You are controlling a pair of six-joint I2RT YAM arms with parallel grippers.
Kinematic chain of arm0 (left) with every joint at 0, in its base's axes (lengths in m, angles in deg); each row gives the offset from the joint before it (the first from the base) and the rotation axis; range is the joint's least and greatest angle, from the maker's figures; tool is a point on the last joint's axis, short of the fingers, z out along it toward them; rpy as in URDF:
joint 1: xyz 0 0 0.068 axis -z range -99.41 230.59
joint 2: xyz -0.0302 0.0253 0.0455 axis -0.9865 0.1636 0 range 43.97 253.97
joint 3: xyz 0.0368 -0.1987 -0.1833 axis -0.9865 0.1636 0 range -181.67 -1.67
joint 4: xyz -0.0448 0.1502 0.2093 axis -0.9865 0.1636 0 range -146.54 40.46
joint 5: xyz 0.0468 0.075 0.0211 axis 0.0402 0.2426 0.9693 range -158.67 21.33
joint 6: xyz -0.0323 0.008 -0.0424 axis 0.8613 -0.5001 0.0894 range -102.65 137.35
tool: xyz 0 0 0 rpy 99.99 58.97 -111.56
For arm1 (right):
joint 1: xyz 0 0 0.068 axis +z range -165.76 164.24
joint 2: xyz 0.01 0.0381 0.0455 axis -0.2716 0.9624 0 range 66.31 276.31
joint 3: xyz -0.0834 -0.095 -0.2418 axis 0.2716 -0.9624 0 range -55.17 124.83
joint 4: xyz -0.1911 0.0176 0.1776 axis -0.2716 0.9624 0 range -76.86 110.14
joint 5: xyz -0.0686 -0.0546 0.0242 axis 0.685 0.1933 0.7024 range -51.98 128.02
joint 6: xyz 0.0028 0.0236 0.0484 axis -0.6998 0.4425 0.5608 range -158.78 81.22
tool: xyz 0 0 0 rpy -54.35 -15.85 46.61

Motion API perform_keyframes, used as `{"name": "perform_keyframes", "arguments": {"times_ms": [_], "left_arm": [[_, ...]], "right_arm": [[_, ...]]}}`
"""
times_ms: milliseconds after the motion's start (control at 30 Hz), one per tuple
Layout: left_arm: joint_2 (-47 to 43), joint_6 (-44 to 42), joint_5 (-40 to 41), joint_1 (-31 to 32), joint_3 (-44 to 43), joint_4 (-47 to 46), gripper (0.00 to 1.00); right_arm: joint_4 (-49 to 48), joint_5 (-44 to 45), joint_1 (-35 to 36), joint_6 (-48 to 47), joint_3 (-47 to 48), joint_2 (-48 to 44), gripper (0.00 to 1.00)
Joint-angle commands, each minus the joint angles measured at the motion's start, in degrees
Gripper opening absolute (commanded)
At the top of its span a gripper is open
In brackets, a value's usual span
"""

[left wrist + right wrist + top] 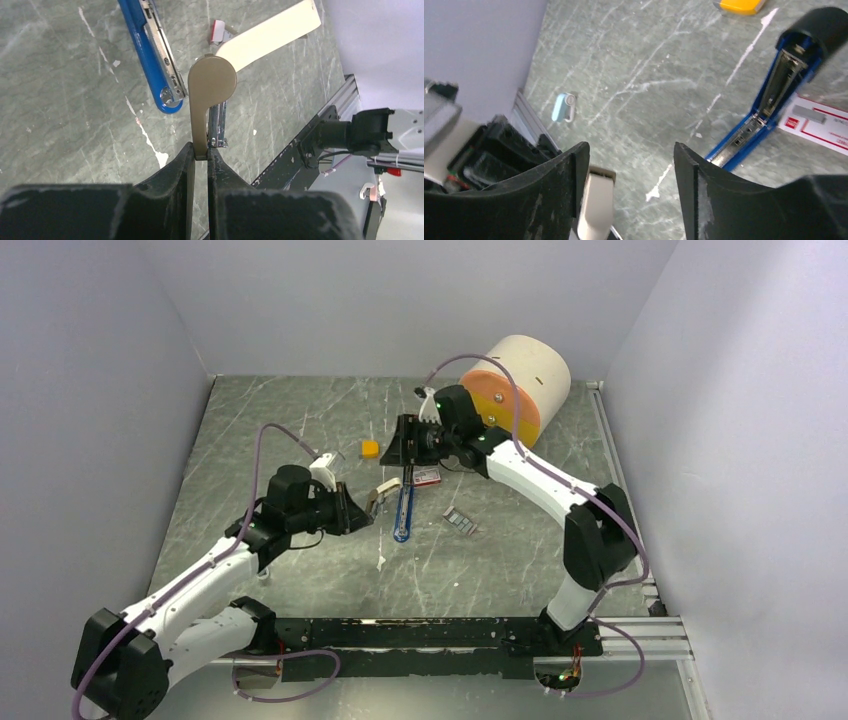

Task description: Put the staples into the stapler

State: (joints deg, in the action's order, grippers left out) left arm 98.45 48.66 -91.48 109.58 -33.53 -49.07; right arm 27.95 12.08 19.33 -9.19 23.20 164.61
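Note:
The blue stapler [403, 512] lies open on the table with its metal channel facing up; it also shows in the left wrist view [150, 45] and the right wrist view [774, 90]. My left gripper [352, 510] [201, 151] is shut on the brown-grey part of a separate beige-and-brown hinged tool [210, 85], holding it above the table. The staples [460, 521], a small silver-grey ribbed block, lie on the table right of the stapler. My right gripper [404, 445] [631, 150] is open and empty, above the stapler's far end.
A red-and-white box [427, 477] [819, 127] lies beside the stapler's far end. An orange-yellow block [371, 448] [739, 5] sits behind it. A large cream and orange cylinder [520, 385] stands at the back right. Walls close in on three sides.

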Motion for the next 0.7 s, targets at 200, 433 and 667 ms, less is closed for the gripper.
{"name": "perform_keyframes", "arguments": {"times_ms": [200, 433, 667], "left_arm": [[2.2, 12.1, 4.4, 0.2, 0.6, -9.3, 0.05], [4.5, 17.6, 3.8, 0.2, 2.9, -17.8, 0.05], [4.5, 16.6, 4.8, 0.2, 2.3, -16.9, 0.05]], "right_arm": [[-14.5, 14.6, 5.5, 7.1, -16.0, -11.9, 0.81], [-13.5, 25.8, 11.9, 10.8, -14.2, -9.2, 0.79], [-11.3, 29.3, 12.8, 12.3, -11.8, -6.2, 0.6]]}}
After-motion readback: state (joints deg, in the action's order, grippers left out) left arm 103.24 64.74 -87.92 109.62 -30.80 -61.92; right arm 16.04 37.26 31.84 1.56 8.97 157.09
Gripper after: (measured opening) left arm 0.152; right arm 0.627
